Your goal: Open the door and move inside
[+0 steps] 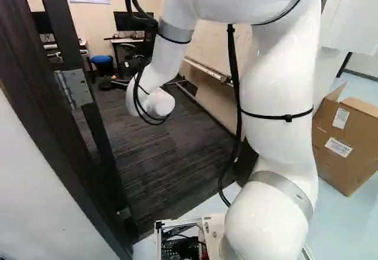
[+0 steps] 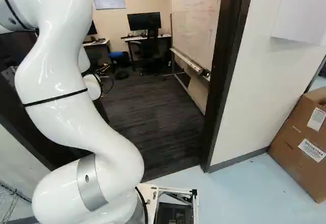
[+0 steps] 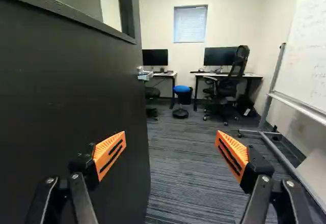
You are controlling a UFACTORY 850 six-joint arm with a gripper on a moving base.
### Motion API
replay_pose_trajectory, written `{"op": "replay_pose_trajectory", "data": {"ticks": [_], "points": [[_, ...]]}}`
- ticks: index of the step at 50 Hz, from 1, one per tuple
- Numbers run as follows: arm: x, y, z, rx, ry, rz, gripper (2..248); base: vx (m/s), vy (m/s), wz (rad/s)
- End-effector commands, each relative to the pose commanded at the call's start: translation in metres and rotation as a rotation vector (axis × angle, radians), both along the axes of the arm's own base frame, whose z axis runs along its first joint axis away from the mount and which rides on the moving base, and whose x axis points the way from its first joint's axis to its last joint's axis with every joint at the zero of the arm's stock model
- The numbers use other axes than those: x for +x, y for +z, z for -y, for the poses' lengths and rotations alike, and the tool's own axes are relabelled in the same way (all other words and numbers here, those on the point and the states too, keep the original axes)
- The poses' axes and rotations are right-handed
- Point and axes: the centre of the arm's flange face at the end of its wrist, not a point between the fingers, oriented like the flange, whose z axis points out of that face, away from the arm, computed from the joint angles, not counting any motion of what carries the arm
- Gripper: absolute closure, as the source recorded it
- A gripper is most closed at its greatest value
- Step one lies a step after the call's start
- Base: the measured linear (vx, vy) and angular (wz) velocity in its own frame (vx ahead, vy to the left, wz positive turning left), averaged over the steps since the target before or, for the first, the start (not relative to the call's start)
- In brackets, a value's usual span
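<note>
Black door (image 3: 76, 107) is standing open beside the gripper (image 3: 171, 132), long axis running upright, free edge seemingly pointing into the office (image 3: 229, 20); the arm (image 1: 277, 88) is arching forward, fingers (image 3: 110, 150) standing wide apart, holding nothing.

Cardboard box (image 2: 300, 137), whiteboard (image 3: 308, 56), blue-topped stool (image 3: 182, 89), black office chair (image 3: 242, 57), monitors (image 3: 218, 56) on desks (image 3: 254, 76)

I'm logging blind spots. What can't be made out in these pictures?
- Far face of the door: turned away, wrist view.
- Writing on the whiteboard: too small and faint, wrist view.
- Right part of the cardboard box: cut off by the edge, both base views.
</note>
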Motion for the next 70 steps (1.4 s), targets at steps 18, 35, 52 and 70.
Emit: {"op": "replay_pose_trajectory", "data": {"ticks": [18, 35, 52, 70], "points": [[-0.004, 0.002, 0.031, 0.000, -0.055, -0.010, 3, 0.000, 0.000, 0.000], [-0.006, 0.002, 0.047, -0.003, -0.079, -0.014, 3, 0.000, 0.000, 0.000], [-0.010, 0.003, 0.063, -0.012, -0.102, -0.028, 3, 0.000, 0.000, 0.000], [-0.020, 0.002, 0.099, -0.031, -0.153, -0.060, 3, 0.000, 0.000, 0.000]]}}
